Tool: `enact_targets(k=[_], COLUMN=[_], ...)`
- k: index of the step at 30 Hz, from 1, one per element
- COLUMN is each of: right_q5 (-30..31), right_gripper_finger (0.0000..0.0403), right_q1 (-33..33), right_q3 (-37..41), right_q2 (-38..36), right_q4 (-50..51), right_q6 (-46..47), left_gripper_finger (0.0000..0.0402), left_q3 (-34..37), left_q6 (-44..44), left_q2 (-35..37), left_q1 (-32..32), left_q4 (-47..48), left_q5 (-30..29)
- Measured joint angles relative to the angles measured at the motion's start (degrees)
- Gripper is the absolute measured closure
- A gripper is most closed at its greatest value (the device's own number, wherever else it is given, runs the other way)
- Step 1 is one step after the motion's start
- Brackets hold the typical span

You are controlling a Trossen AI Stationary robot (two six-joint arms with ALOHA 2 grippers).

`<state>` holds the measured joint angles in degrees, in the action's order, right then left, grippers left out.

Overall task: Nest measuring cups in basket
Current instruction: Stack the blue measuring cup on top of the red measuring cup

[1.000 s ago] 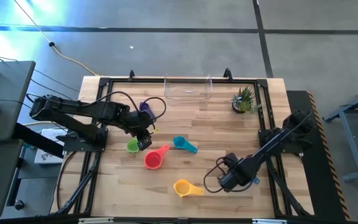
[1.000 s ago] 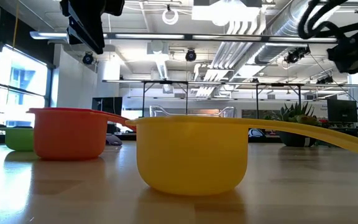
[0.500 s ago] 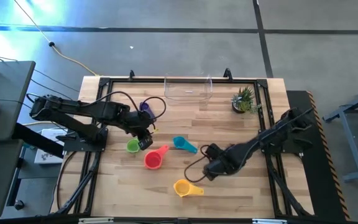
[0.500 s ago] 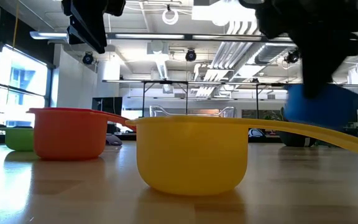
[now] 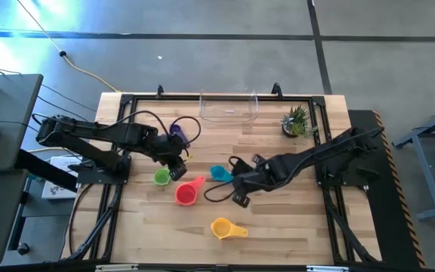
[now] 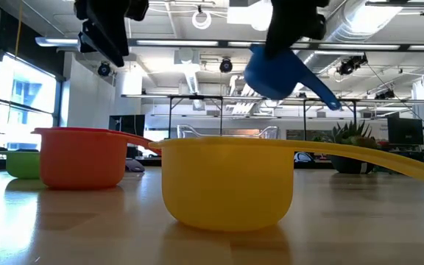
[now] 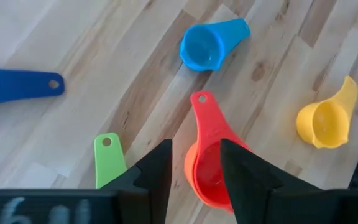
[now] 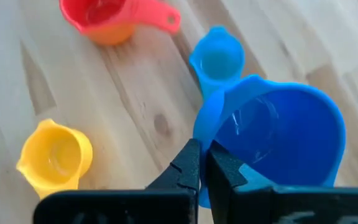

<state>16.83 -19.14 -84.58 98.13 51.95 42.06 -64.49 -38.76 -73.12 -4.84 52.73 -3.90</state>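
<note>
Right hand point(image 8: 202, 163), clamped on the big blue plastic measuring cup point(image 8: 278, 140), carries it over the middle of the table, near the small light-blue cup.

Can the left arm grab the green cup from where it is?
Probably yes. The left gripper hangs right beside the green cup, its fingers parted and empty, and nothing lies between them. The red cup sits near but off to the side, and the right gripper is farther away, holding the blue cup.
</note>
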Motion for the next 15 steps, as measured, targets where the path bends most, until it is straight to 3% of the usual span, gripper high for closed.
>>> enact_targets(k=[7, 15], right_q5=[1.2, -0.5], right_gripper_finger=[0.0403, 0.0403], right_q1=[0.8, 0.8], right_q3=[-1.6, -1.5], right_q2=[0.0, 0.0], right_q4=[0.1, 7.8], right_q6=[-4.2, -6.8], left_gripper_finger=[0.0272, 0.0272], left_q3=[0.0, 0.0], left_q6=[-3.1, -3.2], left_q2=[0.0, 0.0], left_q1=[-0.7, -2.1], left_q4=[0.2, 0.2], left_q5=[4.8, 5.0])
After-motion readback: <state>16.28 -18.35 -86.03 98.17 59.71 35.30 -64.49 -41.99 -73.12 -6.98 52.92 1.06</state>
